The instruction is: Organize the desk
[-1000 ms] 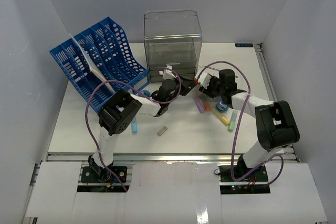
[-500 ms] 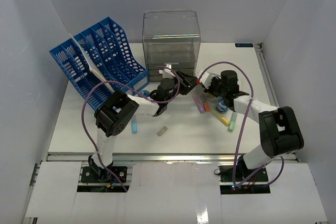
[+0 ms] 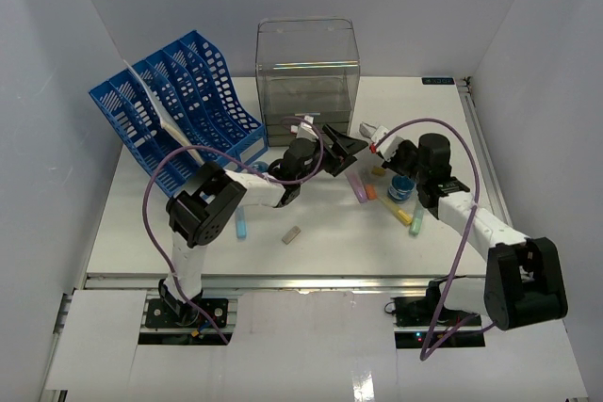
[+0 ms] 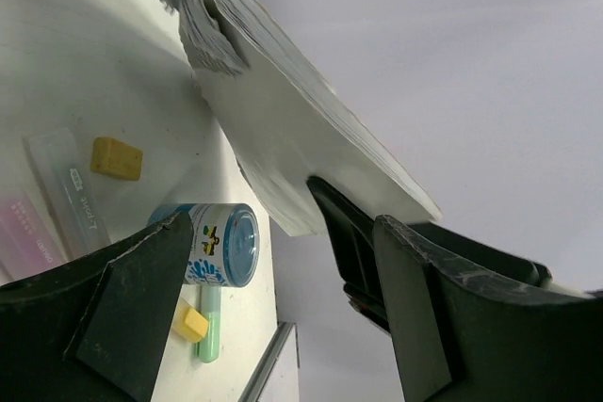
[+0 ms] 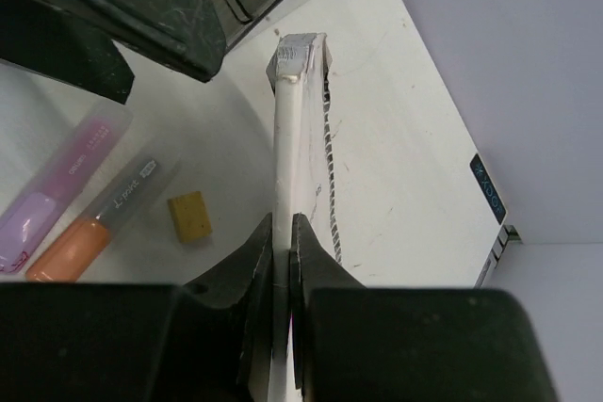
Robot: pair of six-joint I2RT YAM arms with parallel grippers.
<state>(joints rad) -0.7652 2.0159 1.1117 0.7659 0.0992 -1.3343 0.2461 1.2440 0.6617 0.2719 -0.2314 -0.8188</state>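
Observation:
A thin white notepad (image 5: 287, 138) stands edge-on between my right gripper's (image 5: 282, 223) fingers, which are shut on it. In the top view the notepad (image 3: 372, 129) hangs above the white desk (image 3: 141, 214), to the right of the clear box, held by the right gripper (image 3: 386, 143). My left gripper (image 3: 341, 146) is just to its left, open. In the left wrist view the notepad (image 4: 283, 129) rises beyond the left gripper's (image 4: 283, 242) spread jaws, with no finger touching it.
A blue file rack (image 3: 179, 110) stands back left and a clear drawer box (image 3: 309, 77) back centre. A blue can (image 3: 399, 188), purple (image 3: 356, 185), orange (image 3: 370, 191), yellow (image 3: 403, 214) and green (image 3: 416, 221) highlighters lie under the grippers. A pale-blue marker (image 3: 241, 225) and grey eraser (image 3: 291, 234) lie nearer.
My right gripper has shut on the notepad. My left gripper has opened and let it go. The right arm's elbow has swung out to the right and nearer the front.

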